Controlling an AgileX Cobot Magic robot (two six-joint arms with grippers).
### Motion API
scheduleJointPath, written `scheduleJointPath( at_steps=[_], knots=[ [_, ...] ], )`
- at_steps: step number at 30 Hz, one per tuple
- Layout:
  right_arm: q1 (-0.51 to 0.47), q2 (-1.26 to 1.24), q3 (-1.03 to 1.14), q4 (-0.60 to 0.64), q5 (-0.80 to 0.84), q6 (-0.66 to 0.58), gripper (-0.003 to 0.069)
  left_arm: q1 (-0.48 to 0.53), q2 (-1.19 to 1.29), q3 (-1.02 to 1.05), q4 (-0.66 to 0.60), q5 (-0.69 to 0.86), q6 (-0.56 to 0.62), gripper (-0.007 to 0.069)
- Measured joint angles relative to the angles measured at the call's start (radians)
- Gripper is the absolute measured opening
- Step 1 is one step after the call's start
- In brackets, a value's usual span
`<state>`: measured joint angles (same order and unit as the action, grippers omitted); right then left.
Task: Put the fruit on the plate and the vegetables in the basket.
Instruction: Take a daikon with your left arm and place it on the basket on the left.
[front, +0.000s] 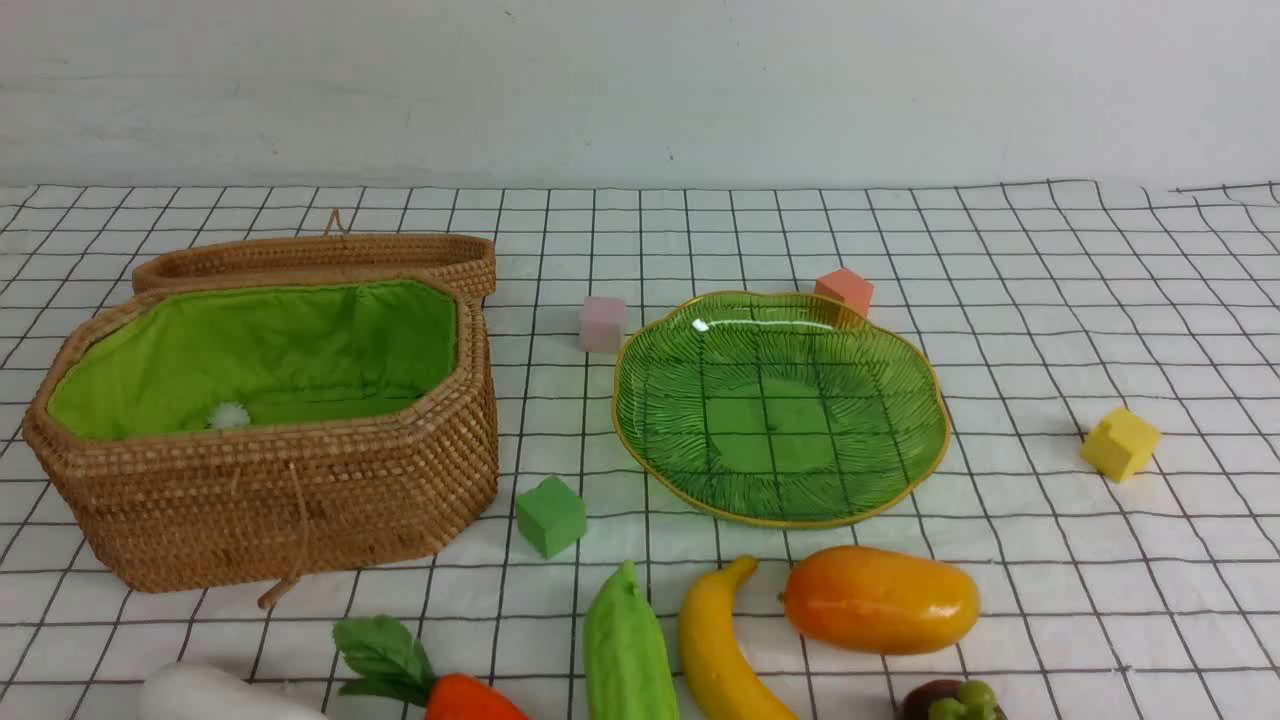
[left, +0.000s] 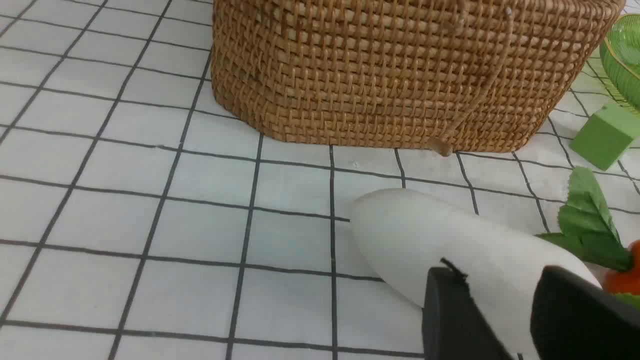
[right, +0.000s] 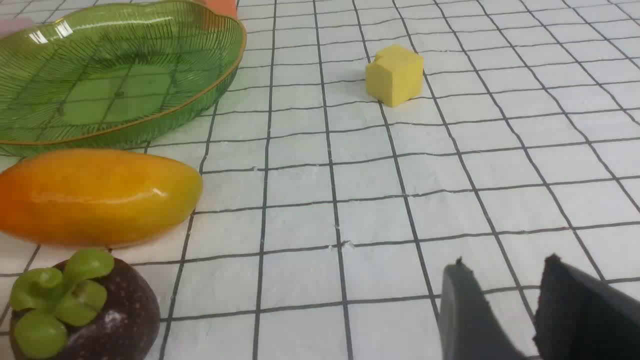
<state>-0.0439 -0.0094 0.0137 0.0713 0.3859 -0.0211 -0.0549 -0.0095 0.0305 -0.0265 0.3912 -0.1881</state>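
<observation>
The open wicker basket (front: 270, 480) stands at the left with its lid (front: 320, 258) behind it. The empty green glass plate (front: 780, 420) is in the middle. Along the near edge lie the white radish (front: 220, 695), carrot (front: 470, 700), green gourd (front: 625, 650), banana (front: 715, 650), mango (front: 880, 598) and mangosteen (front: 950, 702). No gripper shows in the front view. My left gripper (left: 500, 272) is open just over the radish (left: 430, 235), beside the carrot's leaves (left: 585, 220). My right gripper (right: 505, 262) is open over bare cloth, apart from the mango (right: 95, 195) and mangosteen (right: 100, 310).
Foam cubes lie on the checked cloth: green (front: 550, 515) between the basket and the plate, pink (front: 602, 323) and orange (front: 845, 290) behind the plate, yellow (front: 1120, 443) to its right. A small white tuft (front: 228, 415) lies inside the basket.
</observation>
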Motion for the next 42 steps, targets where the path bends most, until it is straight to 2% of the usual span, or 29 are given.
scheduleJointPath(
  at_steps=[11, 15, 18, 23, 24, 25, 28, 32, 35, 36, 39, 42],
  knots=[
    [0.0, 0.0, 0.0, 0.0, 0.0, 0.0, 0.0239, 0.0, 0.0, 0.0, 0.019, -0.009, 0.0, 0.0239],
    [0.0, 0.0, 0.0, 0.0, 0.0, 0.0, 0.0239, 0.0, 0.0, 0.0, 0.0, -0.078, -0.017, 0.0239],
    [0.0, 0.0, 0.0, 0.0, 0.0, 0.0, 0.0239, 0.0, 0.0, 0.0, -0.057, -0.182, -0.061, 0.0239],
    [0.0, 0.0, 0.0, 0.0, 0.0, 0.0, 0.0239, 0.0, 0.0, 0.0, -0.246, -0.487, -0.226, 0.0239],
    [0.0, 0.0, 0.0, 0.0, 0.0, 0.0, 0.0239, 0.0, 0.0, 0.0, -0.257, -0.514, -0.228, 0.0239],
    [0.0, 0.0, 0.0, 0.0, 0.0, 0.0, 0.0239, 0.0, 0.0, 0.0, -0.285, -0.621, -0.249, 0.0239],
    [0.0, 0.0, 0.0, 0.0, 0.0, 0.0, 0.0239, 0.0, 0.0, -0.034, -0.298, -0.697, -0.268, 0.0239],
    [0.0, 0.0, 0.0, 0.0, 0.0, 0.0, 0.0239, 0.0, 0.0, -0.194, -0.272, -0.606, -0.27, 0.0239],
    [0.0, 0.0, 0.0, 0.0, 0.0, 0.0, 0.0239, 0.0, 0.073, -0.45, -0.263, -0.391, -0.27, 0.0239],
    [0.0, 0.0, 0.0, 0.0, 0.0, 0.0, 0.0239, 0.0, 0.087, -0.465, -0.263, -0.381, -0.27, 0.0239],
    [0.0, 0.0, 0.0, 0.0, 0.0, 0.0, 0.0239, 0.0, 0.23, -0.688, -0.26, -0.071, -0.27, 0.0239],
    [0.0, 0.0, 0.0, 0.0, 0.0, 0.0, 0.0239, 0.0, 0.376, -0.772, -0.235, 0.216, -0.27, 0.0239]
  ],
)
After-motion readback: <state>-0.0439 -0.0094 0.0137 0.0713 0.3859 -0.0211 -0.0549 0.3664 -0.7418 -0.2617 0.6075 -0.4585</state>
